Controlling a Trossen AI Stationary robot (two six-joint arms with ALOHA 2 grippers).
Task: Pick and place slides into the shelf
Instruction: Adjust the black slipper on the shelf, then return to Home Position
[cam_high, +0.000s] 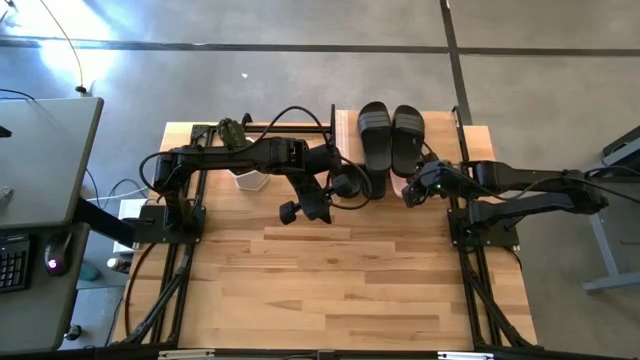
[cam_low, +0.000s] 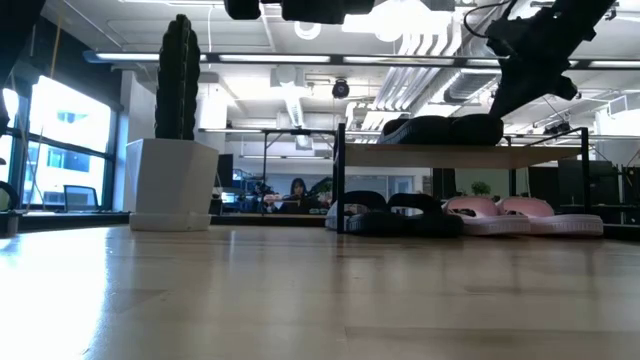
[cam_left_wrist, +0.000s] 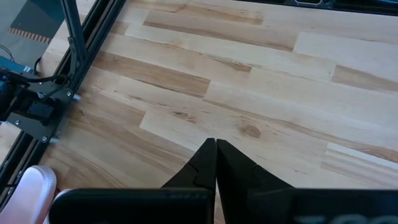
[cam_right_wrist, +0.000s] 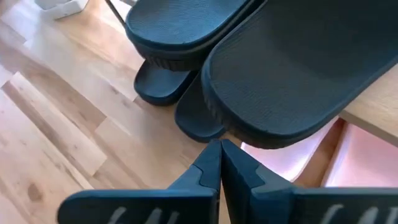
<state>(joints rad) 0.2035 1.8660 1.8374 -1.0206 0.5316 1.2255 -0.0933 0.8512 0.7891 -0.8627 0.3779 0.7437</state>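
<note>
The shelf (cam_low: 450, 156) stands at the table's far edge. Two black slides (cam_high: 391, 136) lie side by side on its wooden top board, with their ends overhanging the near edge (cam_right_wrist: 273, 93). Beneath the board, two more black slides (cam_low: 395, 216) and two pink slides (cam_low: 520, 216) rest sole-down. My left gripper (cam_left_wrist: 216, 147) is shut and hovers over bare table just in front of the shelf's left part (cam_high: 325, 205). My right gripper (cam_right_wrist: 219, 147) is shut, raised in front of the shelf's right part (cam_high: 412, 192), and points at the overhanging black slides.
A white pot with a tall cactus (cam_low: 172, 150) stands left of the shelf near the far edge. Black rails of the arm frames (cam_high: 470, 260) run along both table sides. A bare stretch of wooden table (cam_high: 330, 290) lies toward the near edge. A person sits far back in the room (cam_low: 297, 192).
</note>
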